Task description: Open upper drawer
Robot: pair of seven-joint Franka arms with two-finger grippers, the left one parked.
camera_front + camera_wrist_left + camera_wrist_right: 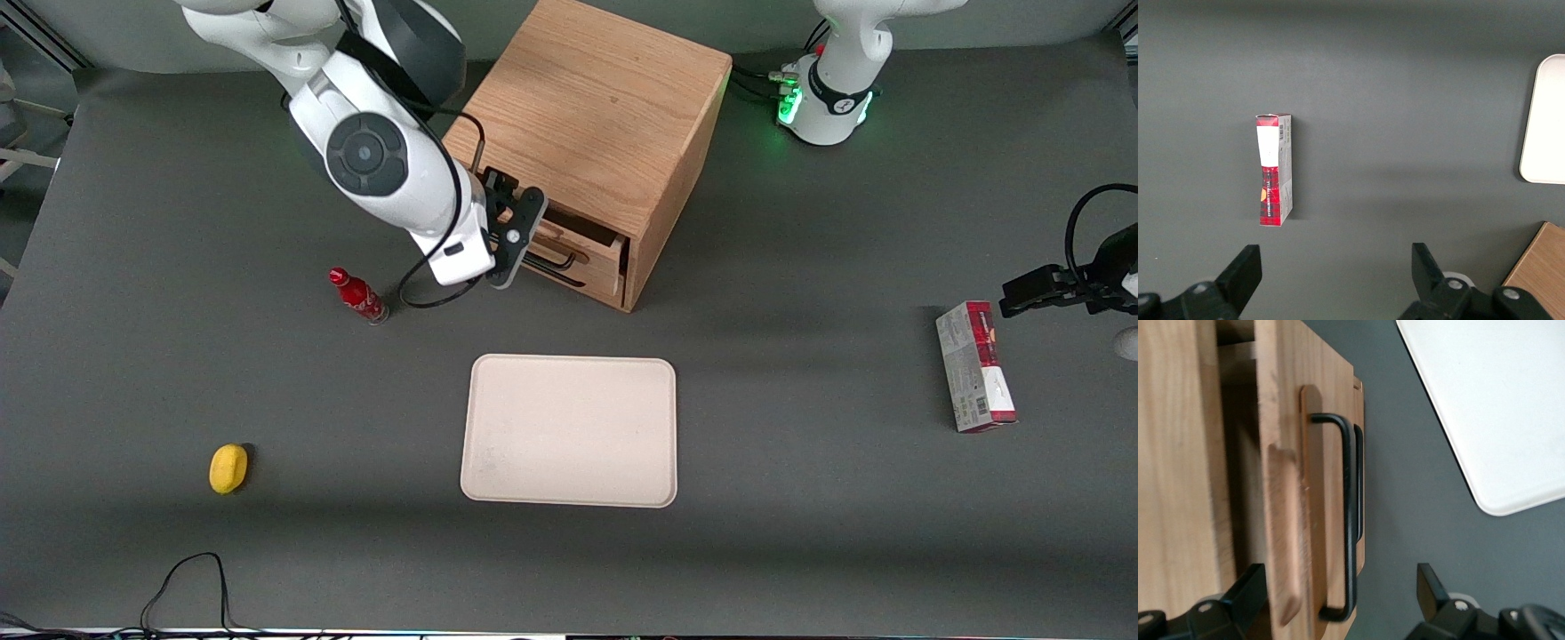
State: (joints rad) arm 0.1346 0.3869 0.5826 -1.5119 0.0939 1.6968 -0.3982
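Note:
The wooden cabinet [591, 116] stands at the back of the table. Its upper drawer [594, 250] sticks out a little, with a dark gap between its front and the cabinet body. In the right wrist view the upper drawer front [1281, 453] carries a thin black wire handle [1350, 520], and the lower drawer's handle [1359, 473] shows just past it. My right gripper [511, 242] is in front of the drawers above handle height. In the right wrist view the gripper [1338, 593] is open, its fingers [1248, 587] showing either side of the upper handle's end without touching it.
A cream tray [570, 431] lies nearer the front camera than the cabinet and also shows in the right wrist view [1491, 400]. A red bottle [357, 296] stands beside my gripper. A yellow object [228, 468] lies toward the working arm's end. A red-and-white box [974, 365] lies toward the parked arm's end.

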